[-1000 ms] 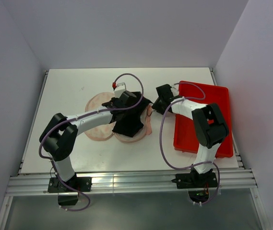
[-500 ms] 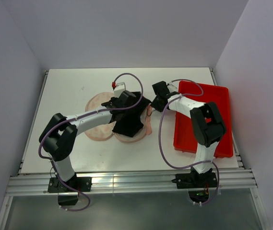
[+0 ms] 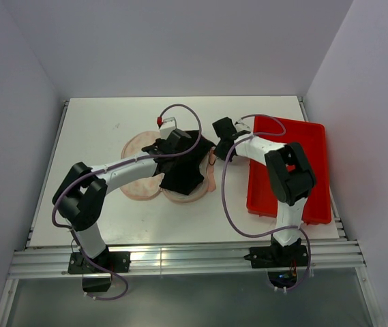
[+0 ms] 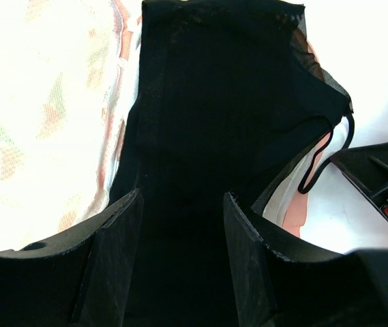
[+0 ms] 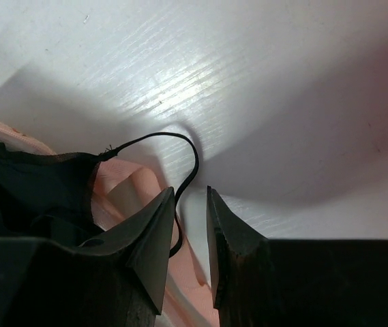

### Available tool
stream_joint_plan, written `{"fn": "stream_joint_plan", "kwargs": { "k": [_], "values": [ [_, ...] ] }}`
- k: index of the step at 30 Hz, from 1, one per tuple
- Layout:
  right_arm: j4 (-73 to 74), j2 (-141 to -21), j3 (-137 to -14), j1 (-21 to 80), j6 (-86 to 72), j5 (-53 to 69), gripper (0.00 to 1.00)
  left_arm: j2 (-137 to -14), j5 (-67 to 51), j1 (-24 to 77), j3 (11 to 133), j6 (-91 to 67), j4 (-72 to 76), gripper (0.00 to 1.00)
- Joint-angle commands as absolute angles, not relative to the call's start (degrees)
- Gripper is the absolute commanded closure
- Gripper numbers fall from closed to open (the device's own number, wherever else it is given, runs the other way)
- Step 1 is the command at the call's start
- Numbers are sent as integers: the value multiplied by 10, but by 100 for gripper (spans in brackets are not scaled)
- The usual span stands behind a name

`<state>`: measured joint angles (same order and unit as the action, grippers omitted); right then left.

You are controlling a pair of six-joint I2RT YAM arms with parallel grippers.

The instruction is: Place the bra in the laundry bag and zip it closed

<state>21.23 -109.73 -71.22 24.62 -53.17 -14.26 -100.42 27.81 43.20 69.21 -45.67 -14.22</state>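
Top external: the bag [image 3: 142,189] lies open on the white bench [image 3: 98,129], and one beige-pink lobe shows bare. The bra [image 3: 187,178] is heaped on the other lobe, the one toward the red tray [image 3: 316,146]. It covers most of that lobe, so only a thin pink edge shows around it. The tray sits on the bench a little apart from the bag, on the bra's side.

Left wrist: the left claw [image 4: 182,197] hovers above the bra on the bag. Its fingers [image 4: 115,259] stand well apart, and black fabric fills the whole gap and spreads past the finger on the tray side. The fabric there looks flat, not bunched, so the claw reads as open and hovering above the bra rather than pinching it. The bare lobe's printed fabric is bright next to the other finger.

Right wrist: the right claw [image 5: 189,192] is at the bag's tray-side edge, low over the bench. A thin black strap [image 5: 192,153] loops out from the bra past the bag's pink rim onto the bench. It then runs back down into the narrow gap between this claw's fingers, lying along one of them. The fingers are close together but do not meet, and white bench shows between them. The claw is therefore narrowly open around the strap, not clamped on it.
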Motion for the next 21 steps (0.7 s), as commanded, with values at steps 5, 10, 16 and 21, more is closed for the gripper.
{"fn": "stream_joint_plan", "kwargs": {
  "k": [5, 10, 16, 21],
  "values": [
    [222, -1107, -755, 250, -544, -171, 67, -971, 276, 427, 684, -447, -127, 43],
    [228, -1121, -766, 250, -544, -172, 67, -972, 274, 426, 683, -447, -127, 43],
    [235, -1124, -765, 250, -545, -178, 67, -971, 273, 425, 683, -447, -127, 43],
    [236, -1127, -762, 250, -546, -184, 67, -974, 270, 425, 684, -449, -126, 42]
  ]
}}
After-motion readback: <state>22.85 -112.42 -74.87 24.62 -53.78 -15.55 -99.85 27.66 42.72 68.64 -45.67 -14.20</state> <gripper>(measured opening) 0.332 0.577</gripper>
